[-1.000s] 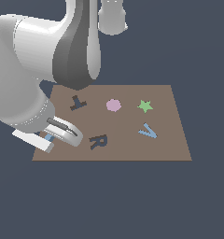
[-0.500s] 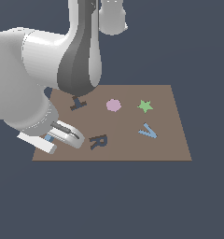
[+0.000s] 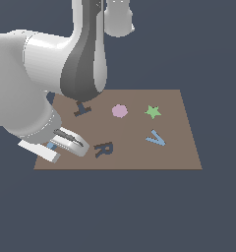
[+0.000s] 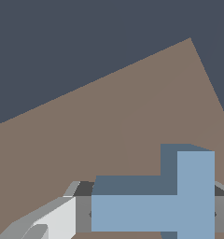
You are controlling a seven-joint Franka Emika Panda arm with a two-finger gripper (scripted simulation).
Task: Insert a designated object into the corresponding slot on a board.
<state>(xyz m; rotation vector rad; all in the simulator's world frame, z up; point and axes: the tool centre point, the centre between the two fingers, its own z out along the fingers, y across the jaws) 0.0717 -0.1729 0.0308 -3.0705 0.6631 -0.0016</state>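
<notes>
- At the near corner of the brown board [image 3: 179,147], on the exterior view's left: gripper [image 3: 56,144] low over the surface, closed on the light-blue T block [image 3: 52,145], of which only a small blue bit visible there between the fingers [image 3: 71,141].
- From the wrist view: same T block [image 4: 179,200] large and close, held flat between the two grey fingers [image 4: 53,219], one on each side; bare brown board [image 4: 132,107] behind it, with one corner of the board against the dark background.
- Further back on the board from the gripper: dark T-shaped slot [image 3: 82,109], partly hidden by the grey arm [image 3: 85,64], well apart from the held block.
- Just beside the gripper, toward the exterior view's right: dark R-shaped recess [image 3: 103,148].
- Beside the T slot, toward the exterior view's right: pink rounded shape [image 3: 120,110], then green star [image 3: 152,112].
- Nearer than the star, to the right of the R recess: light-blue V-shaped piece [image 3: 155,139], lying flat on the board.
- Whether the block touches the board: cannot tell from these views.
</notes>
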